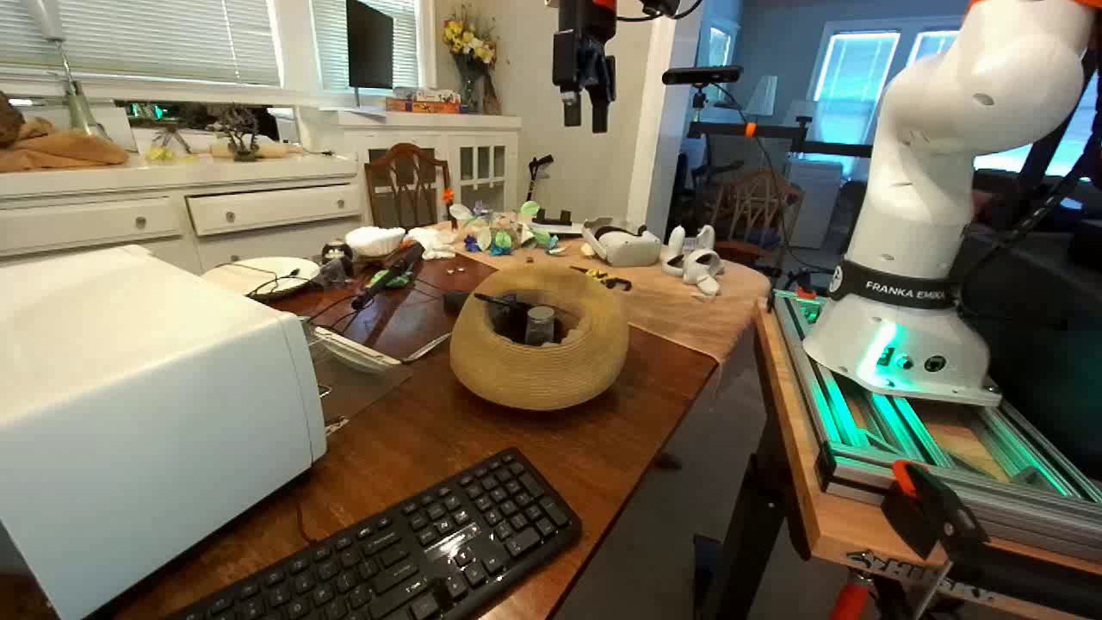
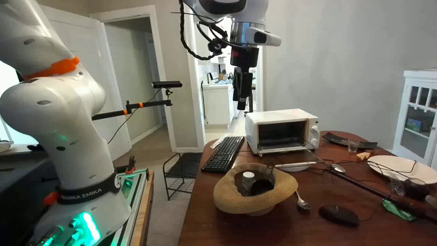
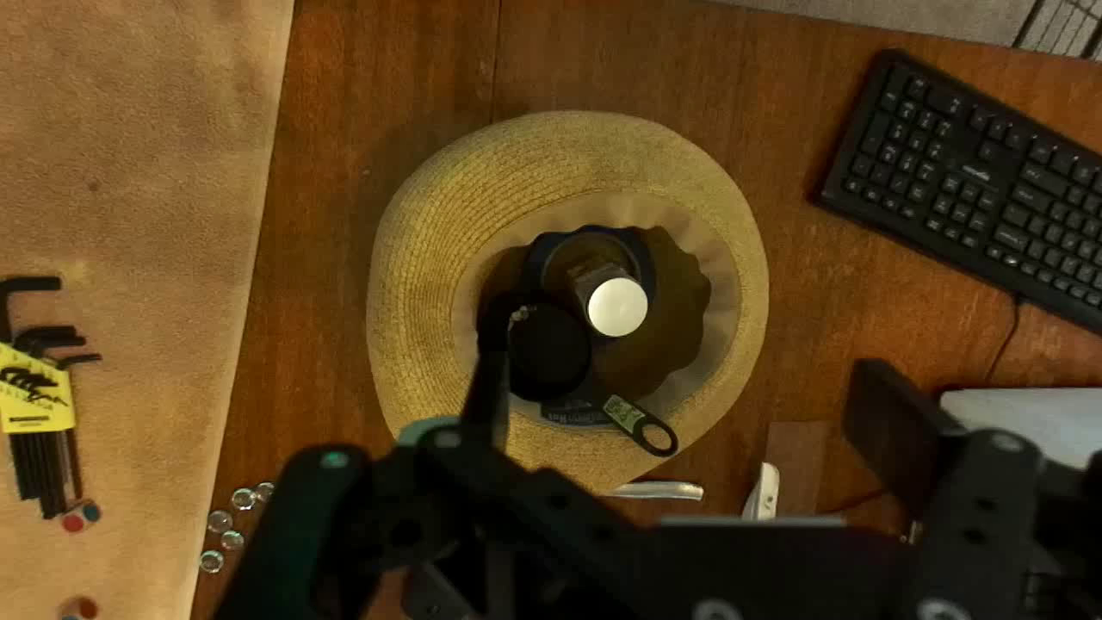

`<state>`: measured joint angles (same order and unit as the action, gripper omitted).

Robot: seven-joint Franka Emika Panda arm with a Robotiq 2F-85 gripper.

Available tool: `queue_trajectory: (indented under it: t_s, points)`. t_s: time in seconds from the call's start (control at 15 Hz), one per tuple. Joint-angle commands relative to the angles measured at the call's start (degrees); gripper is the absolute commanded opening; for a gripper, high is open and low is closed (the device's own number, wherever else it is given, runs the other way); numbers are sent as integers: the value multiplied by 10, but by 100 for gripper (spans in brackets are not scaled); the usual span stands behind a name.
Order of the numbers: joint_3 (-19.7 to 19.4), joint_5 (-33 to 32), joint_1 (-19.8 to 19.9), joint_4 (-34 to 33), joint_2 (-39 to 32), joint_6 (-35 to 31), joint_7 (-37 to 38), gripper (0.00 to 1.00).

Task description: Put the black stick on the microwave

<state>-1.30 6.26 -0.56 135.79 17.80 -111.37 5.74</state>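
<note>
The black stick (image 2: 370, 189) is a long thin rod lying at a slant on the wooden table, among cables near a white plate. It also shows in an exterior view (image 1: 389, 275) beyond the microwave. The white microwave (image 2: 278, 118) stands on the table, its flat top bare; it fills the left of an exterior view (image 1: 146, 344). Its glass door seems folded down in front. My gripper (image 1: 585, 120) is open and empty, high above the table, also in an exterior view (image 2: 241, 104). In the wrist view its spread fingers (image 3: 684, 379) are above a straw hat. The stick is out of the wrist view.
The upturned straw hat (image 2: 225, 198) holds a white-lidded jar and dark items. A black keyboard (image 2: 223, 155) lies beside the microwave. A black mouse (image 2: 338, 215), a spoon (image 2: 302, 204) and a white plate (image 2: 403, 167) lie around the stick.
</note>
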Motion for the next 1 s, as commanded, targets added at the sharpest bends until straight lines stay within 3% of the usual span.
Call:
queue_trajectory:
  t_s: [0.0, 0.4, 0.73, 0.93]
  points:
    - [5, 1, 5, -1, 0, 1, -1, 100]
    - [5, 1, 5, -1, 0, 1, -1, 100]
    - [3, 13, 34, -50, -59, -26, 142, 100]
    - [3, 16, 45, -108, -132, -66, 217, 100]
